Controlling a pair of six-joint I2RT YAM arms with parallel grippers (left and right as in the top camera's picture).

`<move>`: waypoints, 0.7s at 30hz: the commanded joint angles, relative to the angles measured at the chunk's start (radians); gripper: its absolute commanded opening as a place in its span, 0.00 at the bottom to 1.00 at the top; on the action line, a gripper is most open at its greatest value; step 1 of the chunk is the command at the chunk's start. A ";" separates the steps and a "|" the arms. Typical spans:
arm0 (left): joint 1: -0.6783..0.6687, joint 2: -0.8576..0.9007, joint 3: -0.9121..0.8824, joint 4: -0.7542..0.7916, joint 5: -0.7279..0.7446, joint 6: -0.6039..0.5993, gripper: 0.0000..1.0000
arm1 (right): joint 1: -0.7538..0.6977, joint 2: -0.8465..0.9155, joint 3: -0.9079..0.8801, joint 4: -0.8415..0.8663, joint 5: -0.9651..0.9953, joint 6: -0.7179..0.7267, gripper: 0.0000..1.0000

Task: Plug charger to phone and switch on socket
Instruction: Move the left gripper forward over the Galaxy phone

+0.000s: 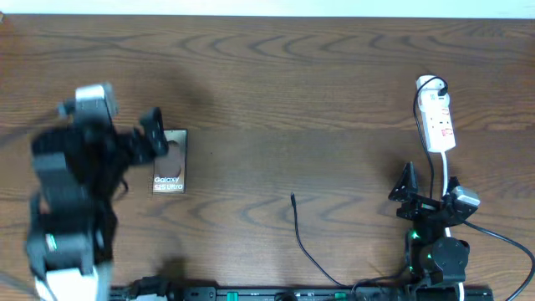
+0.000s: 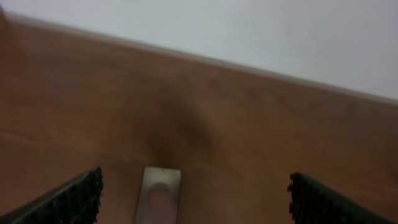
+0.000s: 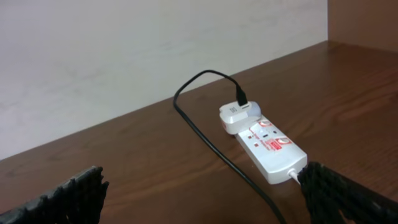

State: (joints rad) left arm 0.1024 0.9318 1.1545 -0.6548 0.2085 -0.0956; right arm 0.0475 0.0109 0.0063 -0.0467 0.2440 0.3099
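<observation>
**Desk:** Well, what are the arms doing here?

**Photographer:** The left gripper (image 2: 196,180) is hanging with its jaws spread wide, holding nothing. It is high up, well clear of the phone (image 1: 170,163), which is lying flat on the left of the table (image 1: 292,84). The right gripper (image 3: 202,180), equally wide and empty, is facing the socket (image 3: 270,146) at the far right, with a white adapter (image 3: 235,115) sitting in it.

**Desk:** And the charger?

**Photographer:** The charger (image 1: 305,242) is trailing across the table's middle, its tip lying well apart from the phone.

**Desk:** What is looking risky?

**Photographer:** The thin cable is likely to slip or twist in a pinch. The glossy phone may slide away as the tip presses in.

**Desk:** Any writing?

**Photographer:** The phone is showing "Galaxy S25 Ultra" in white. The socket's red markings are proving too small to read.
</observation>
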 commanded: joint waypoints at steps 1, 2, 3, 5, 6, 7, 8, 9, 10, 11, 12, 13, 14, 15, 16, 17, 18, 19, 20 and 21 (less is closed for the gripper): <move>-0.003 0.216 0.220 -0.173 0.008 0.018 0.94 | 0.006 -0.006 -0.001 -0.003 0.012 -0.004 0.99; -0.003 0.267 0.262 -0.218 0.008 0.018 0.94 | 0.006 -0.006 -0.001 -0.004 0.012 -0.004 0.99; -0.003 0.309 0.294 -0.255 0.007 0.019 0.94 | 0.006 -0.006 -0.001 -0.003 0.012 -0.004 0.99; -0.003 0.395 0.342 -0.320 0.007 0.046 0.94 | 0.006 -0.006 -0.001 -0.004 0.012 -0.004 0.99; -0.003 0.424 0.351 -0.340 0.007 0.063 0.94 | 0.006 -0.006 -0.001 -0.004 0.012 -0.004 0.99; -0.003 0.458 0.354 -0.354 0.008 0.081 0.94 | 0.006 -0.006 -0.001 -0.004 0.012 -0.004 0.99; -0.003 0.481 0.354 -0.362 0.008 0.085 0.94 | 0.006 -0.006 -0.001 -0.004 0.012 -0.004 0.99; -0.003 0.508 0.354 -0.365 0.008 0.087 0.94 | 0.006 -0.006 -0.001 -0.004 0.012 -0.004 0.99; -0.003 0.530 0.354 -0.365 0.008 0.088 0.94 | 0.006 -0.006 -0.001 -0.004 0.012 -0.004 0.99; -0.003 0.551 0.354 -0.365 0.008 0.088 0.94 | 0.006 -0.006 -0.001 -0.004 0.012 -0.004 0.99; -0.003 0.574 0.354 -0.365 0.008 0.088 0.94 | 0.006 -0.006 -0.001 -0.004 0.012 -0.004 0.99; -0.003 0.594 0.354 -0.365 0.008 0.088 0.94 | 0.006 -0.006 -0.001 -0.004 0.012 -0.004 0.99; -0.003 0.615 0.354 -0.365 0.008 0.088 0.94 | 0.006 -0.006 -0.001 -0.004 0.012 -0.004 0.99; -0.003 0.634 0.354 -0.364 0.008 0.088 0.94 | 0.006 -0.006 -0.001 -0.004 0.012 -0.004 0.99; -0.003 0.650 0.354 -0.361 0.008 0.088 0.94 | 0.006 -0.006 -0.001 -0.003 0.012 -0.004 0.99; -0.003 0.666 0.354 -0.357 0.008 0.088 0.83 | 0.006 -0.006 -0.001 -0.003 0.012 -0.004 0.99; -0.003 0.681 0.354 -0.353 0.007 0.088 0.55 | 0.006 -0.006 -0.001 -0.004 0.012 -0.004 0.99; -0.003 0.695 0.354 -0.349 0.007 0.088 0.39 | 0.006 -0.006 -0.001 -0.004 0.012 -0.004 0.99; -0.003 0.709 0.354 -0.344 0.008 0.088 0.34 | 0.006 -0.006 -0.001 -0.004 0.012 -0.004 0.99; -0.003 0.718 0.354 -0.337 0.008 0.088 0.34 | 0.006 -0.006 -0.001 -0.004 0.012 -0.004 0.99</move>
State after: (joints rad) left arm 0.1017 1.6241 1.4857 -0.9993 0.2111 -0.0216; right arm 0.0475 0.0109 0.0063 -0.0467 0.2436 0.3099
